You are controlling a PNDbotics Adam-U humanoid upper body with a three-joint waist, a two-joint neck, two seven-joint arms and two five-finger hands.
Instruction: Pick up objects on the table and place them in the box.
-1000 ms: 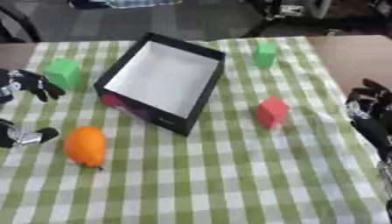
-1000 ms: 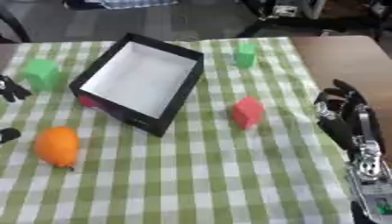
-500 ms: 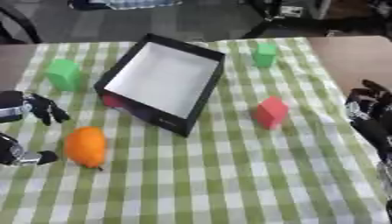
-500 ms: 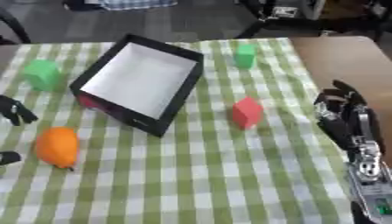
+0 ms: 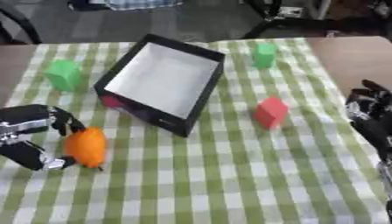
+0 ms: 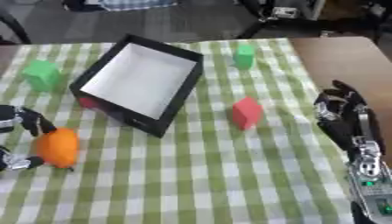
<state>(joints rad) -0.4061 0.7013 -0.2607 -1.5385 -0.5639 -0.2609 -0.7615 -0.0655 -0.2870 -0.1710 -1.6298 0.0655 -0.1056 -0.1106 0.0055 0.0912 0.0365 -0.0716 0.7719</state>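
- While the left hand (image 5: 34,135) reaches in from the left edge of the table (image 5: 229,183), its fingers (image 5: 67,124) curve over the top of an orange object (image 5: 85,146) and its thumb sits at the lower left of it; the hand brackets the orange object, which lies on the green-and-white checked cloth.
- Whether the fingers and thumb actually press on the orange object cannot be told; the hand is partly closed around it.
- Up and to the right of the orange object stands the box (image 5: 165,81), black outside and white inside, open at the top and set askew on the cloth.
- At the box's near left corner a small pink-red thing (image 5: 113,102) shows, just beside or under the wall.
- To the left of the box stands a green block (image 5: 64,75), well apart from the hand.
- Beyond the box's far right corner stands a smaller green block (image 5: 264,55).
- Right of the box sits a red block (image 5: 270,112), alone on the cloth.
- Over at the right edge the right hand (image 6: 343,114) rests idle, fingers relaxed and pointing up, holding nothing.
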